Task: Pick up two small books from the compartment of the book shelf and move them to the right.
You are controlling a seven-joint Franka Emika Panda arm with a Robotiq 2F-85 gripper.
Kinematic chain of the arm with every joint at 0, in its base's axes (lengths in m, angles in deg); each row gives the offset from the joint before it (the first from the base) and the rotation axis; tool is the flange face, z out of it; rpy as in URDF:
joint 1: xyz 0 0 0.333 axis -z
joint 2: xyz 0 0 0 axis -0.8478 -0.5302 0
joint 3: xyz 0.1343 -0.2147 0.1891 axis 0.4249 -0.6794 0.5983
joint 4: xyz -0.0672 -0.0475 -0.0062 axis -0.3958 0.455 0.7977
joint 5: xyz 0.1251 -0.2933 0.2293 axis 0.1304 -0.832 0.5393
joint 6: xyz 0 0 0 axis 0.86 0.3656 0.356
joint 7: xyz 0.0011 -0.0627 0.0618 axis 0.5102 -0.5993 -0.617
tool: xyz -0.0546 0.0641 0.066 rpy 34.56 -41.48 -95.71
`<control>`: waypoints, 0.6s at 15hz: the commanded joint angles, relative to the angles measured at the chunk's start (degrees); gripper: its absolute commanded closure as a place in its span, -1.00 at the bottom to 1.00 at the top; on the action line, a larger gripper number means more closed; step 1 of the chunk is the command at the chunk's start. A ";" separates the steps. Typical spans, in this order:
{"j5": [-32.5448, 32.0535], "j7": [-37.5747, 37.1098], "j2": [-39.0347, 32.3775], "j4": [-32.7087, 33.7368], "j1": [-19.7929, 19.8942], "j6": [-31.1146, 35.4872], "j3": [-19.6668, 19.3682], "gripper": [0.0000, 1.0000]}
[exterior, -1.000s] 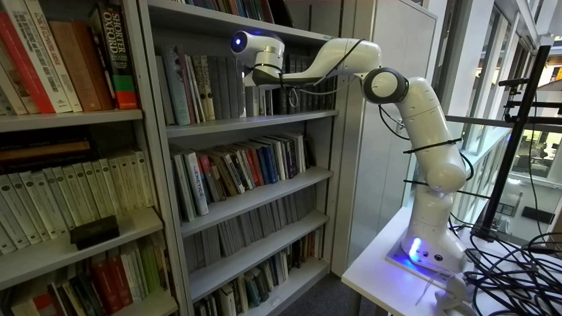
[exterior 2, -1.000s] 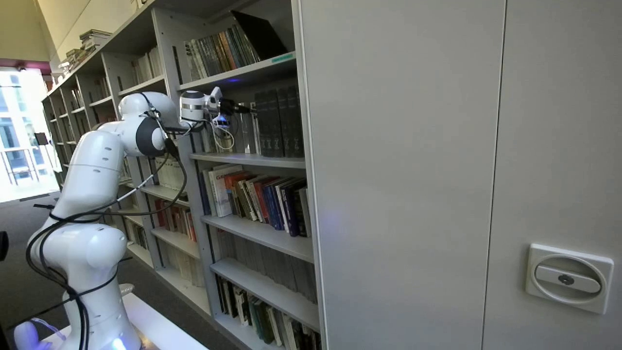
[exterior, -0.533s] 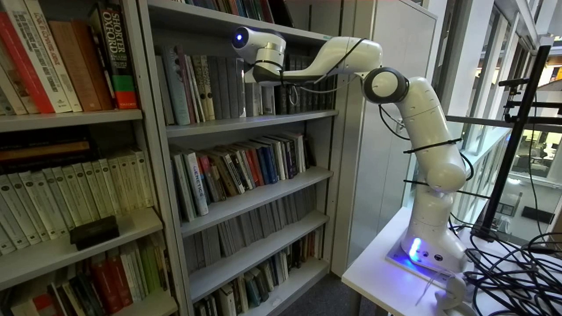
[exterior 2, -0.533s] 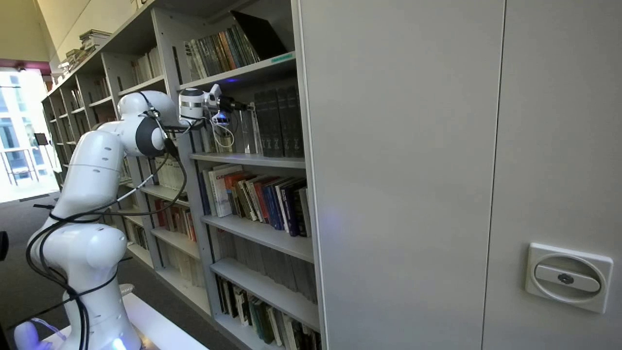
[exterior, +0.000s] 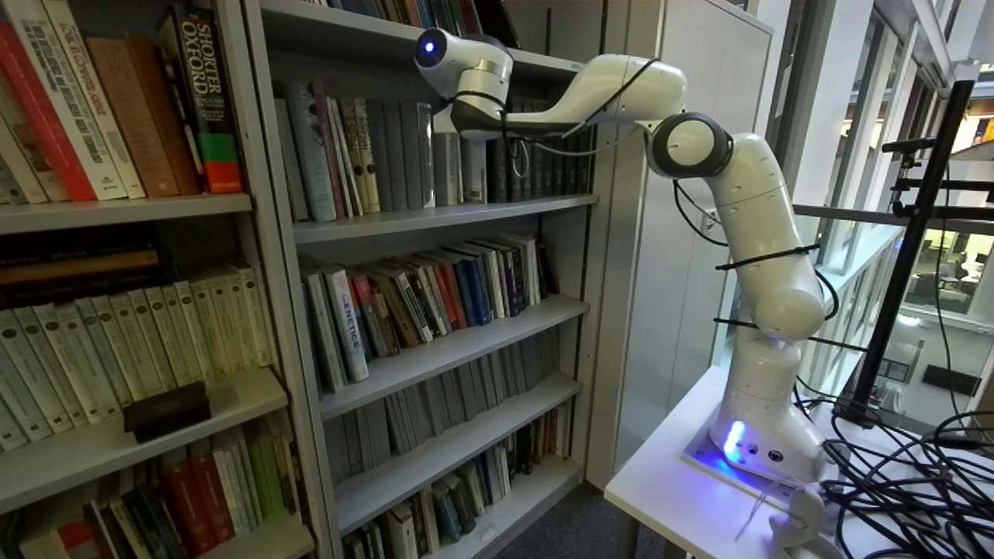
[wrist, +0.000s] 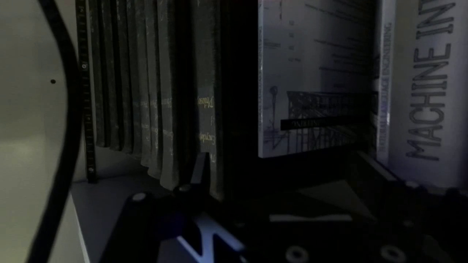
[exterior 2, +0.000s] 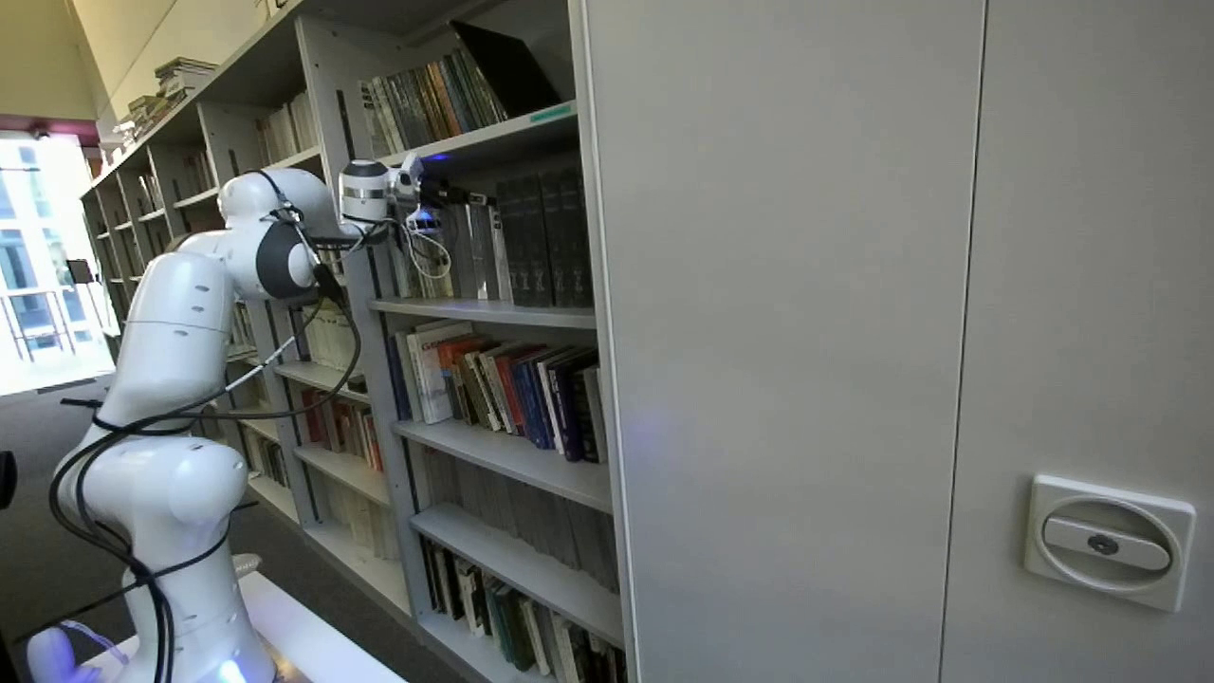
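Raised since the earlier frame and drawn slightly back, the arm (exterior: 749,206) extends to the compartment (exterior: 365,223) in the book shelf (exterior: 458,341). Its jaws stand apart in the wrist view. Seen between them, a slim pale book (wrist: 318,73) stands in that compartment, near dark books (wrist: 151,73); whether the jaws touch it, I cannot tell.

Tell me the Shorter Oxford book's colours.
Its spine runs black, green, red downward; clearest in an exterior view.
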 commanded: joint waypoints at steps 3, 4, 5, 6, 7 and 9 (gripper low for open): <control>1.29 -0.16 7.23 -6.83 0.64 4.61 2.22 -1.00; 2.20 0.23 8.26 -7.71 0.77 4.79 2.87 -1.00; 3.43 0.65 9.26 -8.52 0.95 4.91 3.53 -1.00; 4.54 1.36 10.51 -9.88 0.98 4.93 4.04 -1.00; 6.73 2.34 11.57 -10.67 1.15 4.81 4.69 -1.00; 10.94 6.14 13.35 -12.00 1.11 2.83 5.57 -1.00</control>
